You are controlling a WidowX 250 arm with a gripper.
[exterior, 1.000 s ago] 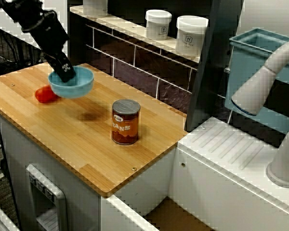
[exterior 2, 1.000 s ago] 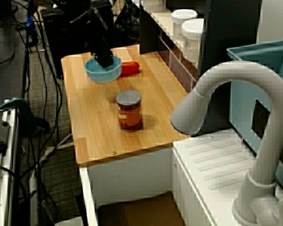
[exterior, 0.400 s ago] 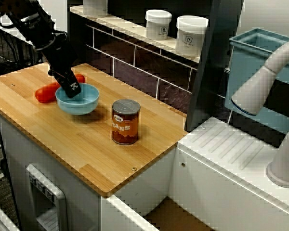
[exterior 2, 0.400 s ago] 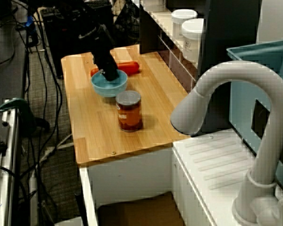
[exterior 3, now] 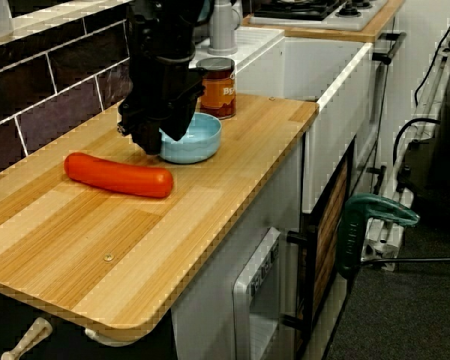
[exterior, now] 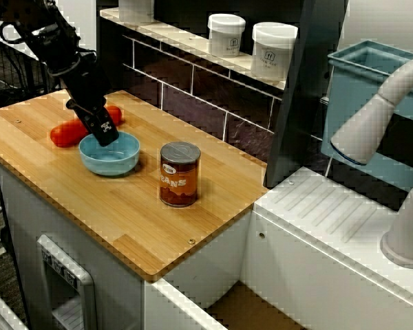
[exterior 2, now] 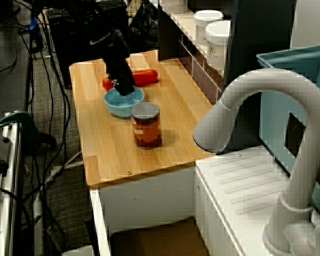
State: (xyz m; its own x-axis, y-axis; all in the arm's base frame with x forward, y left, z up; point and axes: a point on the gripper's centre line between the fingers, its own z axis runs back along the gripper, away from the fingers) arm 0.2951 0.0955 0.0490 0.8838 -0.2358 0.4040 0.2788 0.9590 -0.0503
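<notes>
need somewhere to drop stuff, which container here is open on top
The blue bowl at the gripper; the bean can is sealed and both white jars are lidded.

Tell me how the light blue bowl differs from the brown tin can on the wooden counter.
The light blue bowl is low, wide and open-topped; the brown tin can is taller, narrower and lidded in grey. The bowl is plain; the can bears white lettering. The black gripper is at the bowl's rim; the can stands clear of it. Both are round and upright on the wooden counter.
</notes>
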